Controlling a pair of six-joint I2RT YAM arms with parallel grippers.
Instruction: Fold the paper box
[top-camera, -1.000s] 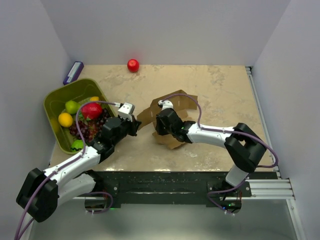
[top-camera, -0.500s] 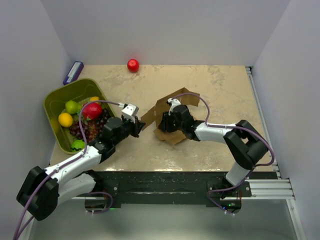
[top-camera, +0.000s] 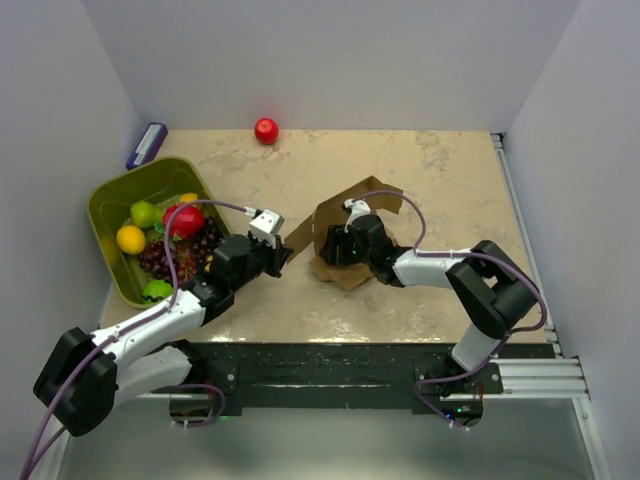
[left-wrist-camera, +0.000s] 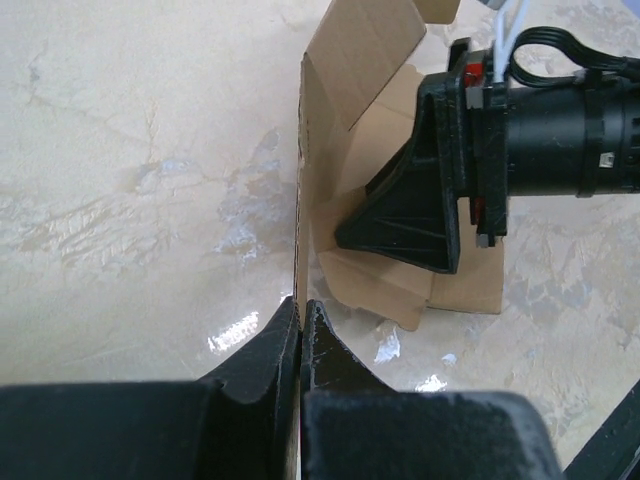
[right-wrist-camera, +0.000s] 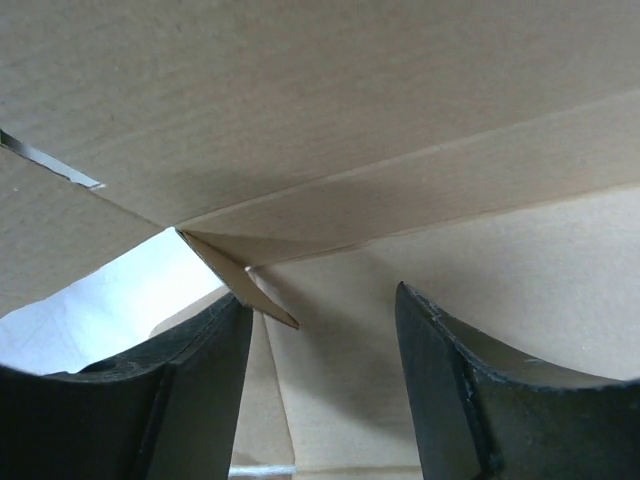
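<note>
Main risk, as a judgement: the plain brown thin cardboard paper box (top-camera: 362, 203) is only half formed, and its one raised wall is held by a thin edge. If the right arm pushes sideways inside it, the wall could slip out of the pinch, buckle, or the whole sheet could slide across the beige marbled table (top-camera: 440, 170). A small loose tab sits just ahead of the right claw and could be creased the wrong way.

The box lies at the centre of the overhead view, flaps partly lifted, between the two arms.

The left arm reaches from lower left diagonally up to the box's left side. The left gripper (left-wrist-camera: 300, 308) is closed tight on the upright cardboard wall, nipping its edge.

The right arm stretches low from lower right, leftward, wrist nearly level. The right gripper (top-camera: 328, 248) is tucked inside the box with its claws apart, clamping nothing.

At left, well apart, an olive-green plastic bin (top-camera: 108, 200) holds fruit.
</note>
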